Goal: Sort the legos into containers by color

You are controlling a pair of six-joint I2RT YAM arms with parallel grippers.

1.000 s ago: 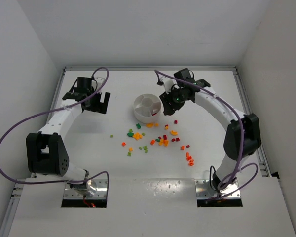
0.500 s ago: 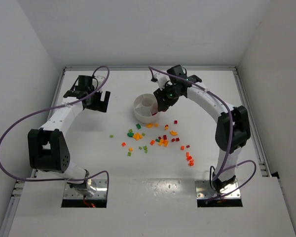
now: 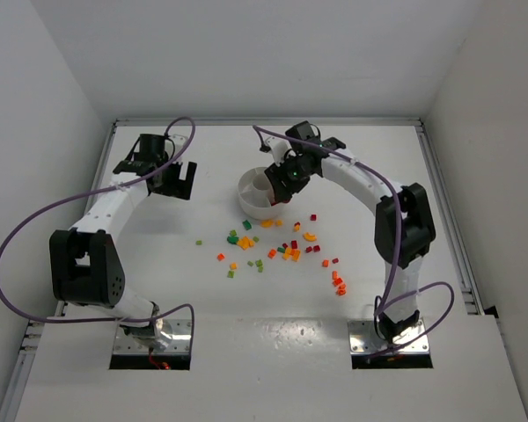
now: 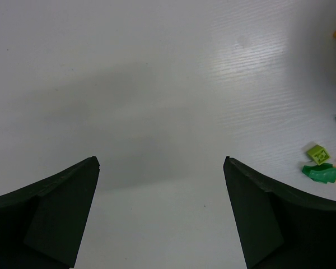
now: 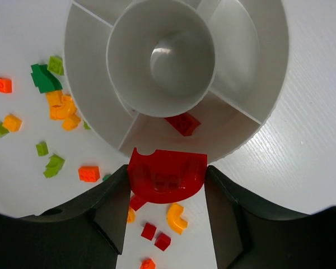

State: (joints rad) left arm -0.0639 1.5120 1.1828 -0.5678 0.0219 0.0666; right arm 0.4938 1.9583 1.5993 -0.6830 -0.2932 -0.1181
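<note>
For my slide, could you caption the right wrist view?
Right gripper holds red plastic brick above round white dish's rim.

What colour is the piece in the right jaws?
Red lego, best seen in the right wrist view.

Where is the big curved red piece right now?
In the right wrist view, the right tool grips the curved red piece at the edge of the white dish, beside the wedge section holding a smaller red brick.

One dish (image 5: 87,84), one red lego (image 5: 183,123) inside it, one gripped lego (image 5: 167,175), over twenty loose legos (image 3: 289,253).
</note>
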